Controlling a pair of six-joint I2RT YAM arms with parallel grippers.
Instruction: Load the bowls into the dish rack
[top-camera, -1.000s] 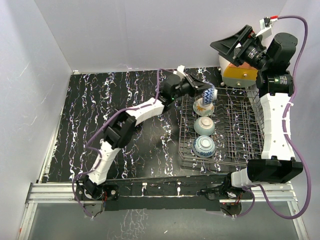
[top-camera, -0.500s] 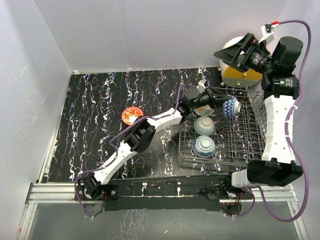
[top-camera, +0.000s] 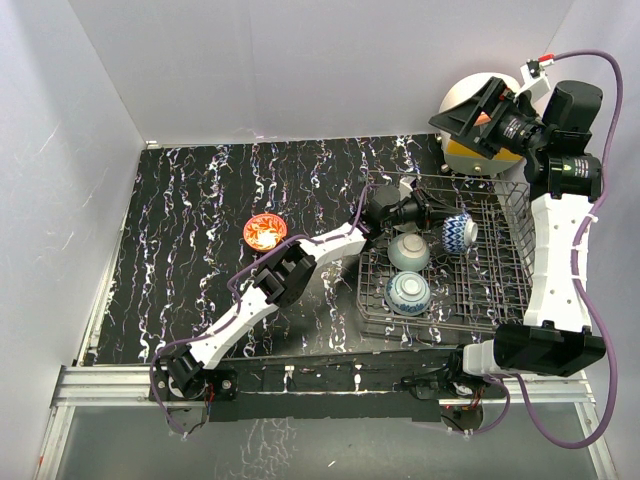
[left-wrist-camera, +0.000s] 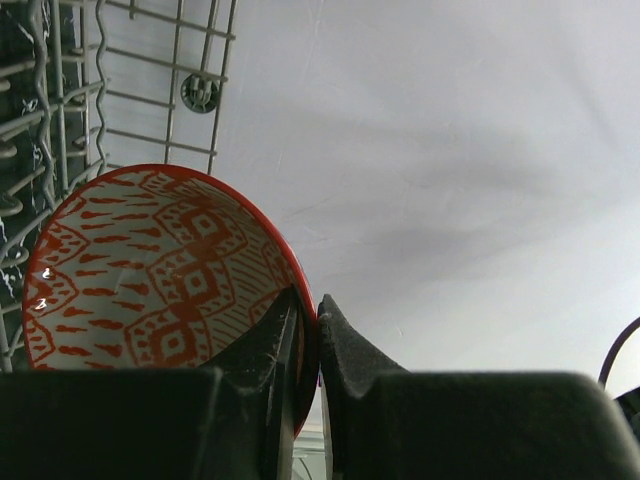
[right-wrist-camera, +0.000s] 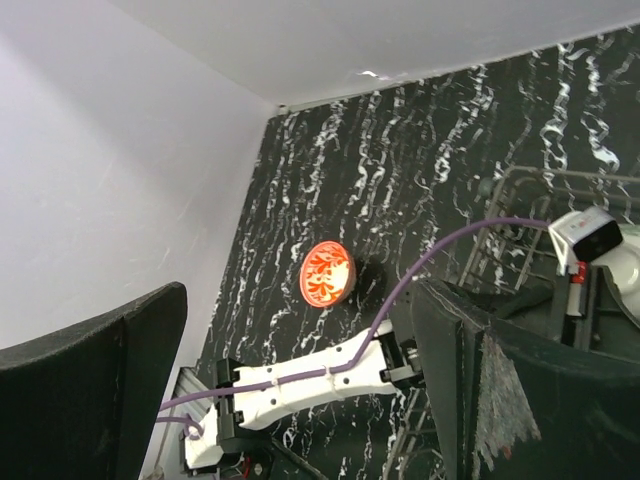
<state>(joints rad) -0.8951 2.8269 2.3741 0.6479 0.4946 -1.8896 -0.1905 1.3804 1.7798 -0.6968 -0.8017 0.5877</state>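
Note:
My left gripper (top-camera: 432, 216) reaches over the far part of the dish rack (top-camera: 500, 275), shut on the rim of a bowl (top-camera: 459, 232). In the left wrist view the fingers (left-wrist-camera: 308, 305) pinch its red rim, and its inside (left-wrist-camera: 150, 270) is white with a red pattern. A pale teal bowl (top-camera: 408, 250) and a blue patterned bowl (top-camera: 408, 292) stand in the rack. An orange-red bowl (top-camera: 264, 231) sits on the black table, also in the right wrist view (right-wrist-camera: 326, 271). The cream bowl is hidden under the arm. My right gripper (top-camera: 478, 115) hangs open and empty high above the rack's far right.
A rounded white, orange and yellow drawer unit (top-camera: 470, 150) stands behind the rack at the far right. Rack wires (left-wrist-camera: 150, 60) show close to the held bowl. The left arm (right-wrist-camera: 310, 385) lies stretched across the marbled table (top-camera: 190, 230). White walls close in the table.
My left gripper carried the bowl right and lower, from the rack's far left corner to its middle. As the arm moved, the orange-red bowl on the table came into view. The right gripper shifted slightly.

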